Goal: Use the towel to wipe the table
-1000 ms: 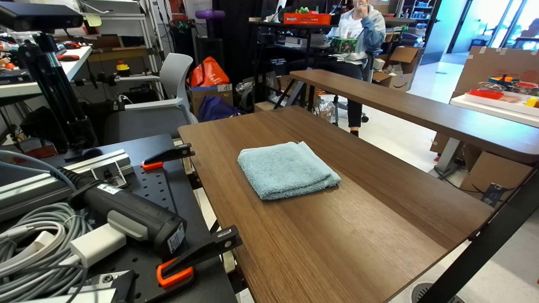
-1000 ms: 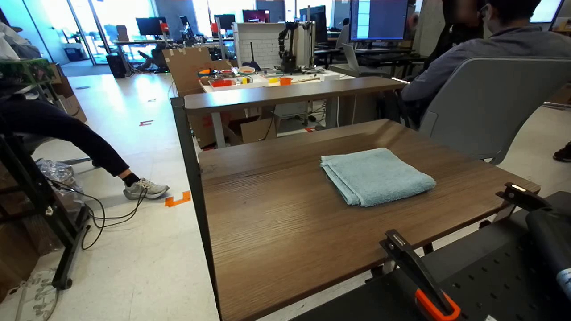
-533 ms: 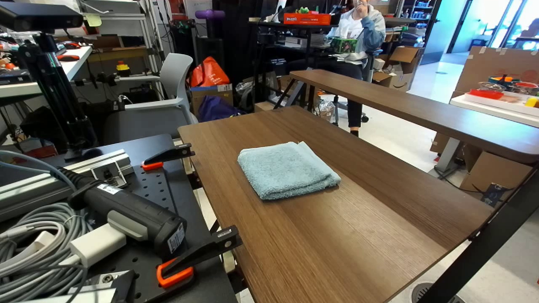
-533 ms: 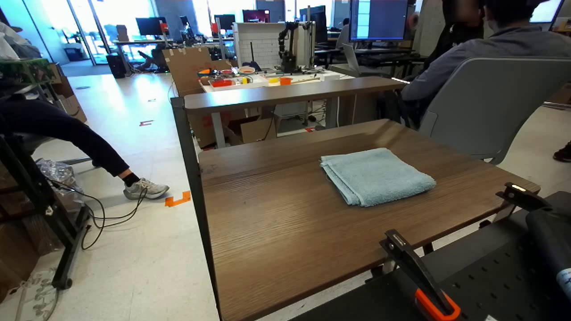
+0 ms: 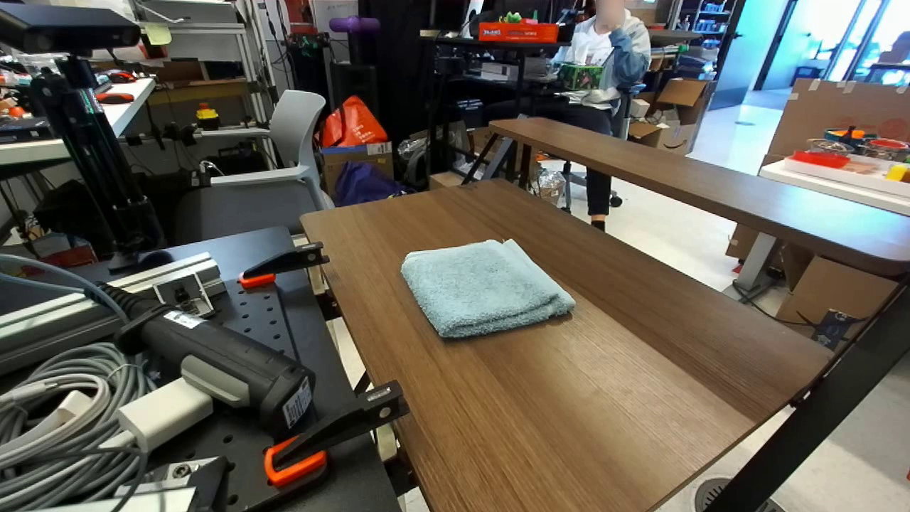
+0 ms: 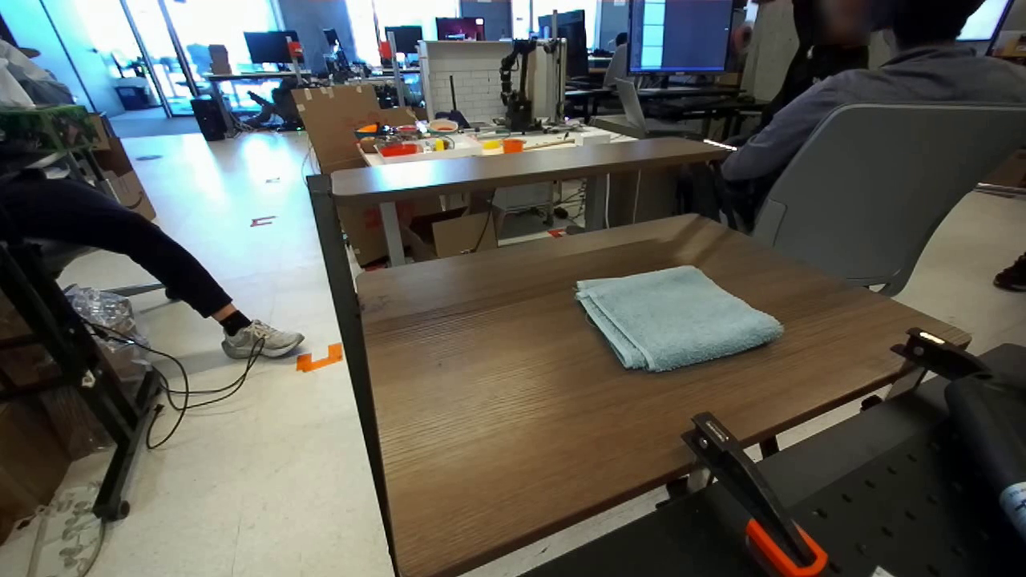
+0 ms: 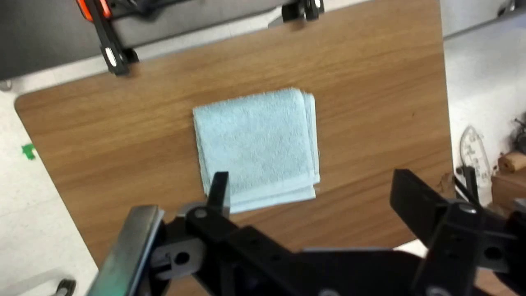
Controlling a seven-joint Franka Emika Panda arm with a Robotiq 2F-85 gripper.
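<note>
Pale blue, the towel (image 7: 259, 139) lies folded on the table (image 7: 378, 102) below my hand (image 7: 311, 189), apart from it; one finger (image 7: 218, 191) hides the towel's near corner in the wrist view. I'm unclenched, fingers spread wide.

In the wrist view we could not see the lower-left corner of the towel (image 7: 259, 144), since 1 finger (image 7: 218, 191) of the gripper (image 7: 312, 181) covered it. The gripper's body was cut off at the bottom and hid part of the table (image 7: 378, 102). In an exterior view we found a table corner cut off at the bottom and the cable coil (image 5: 75, 462) at the left; the face (image 5: 610, 14) of the seated person (image 5: 629, 60) was blurred.
</note>
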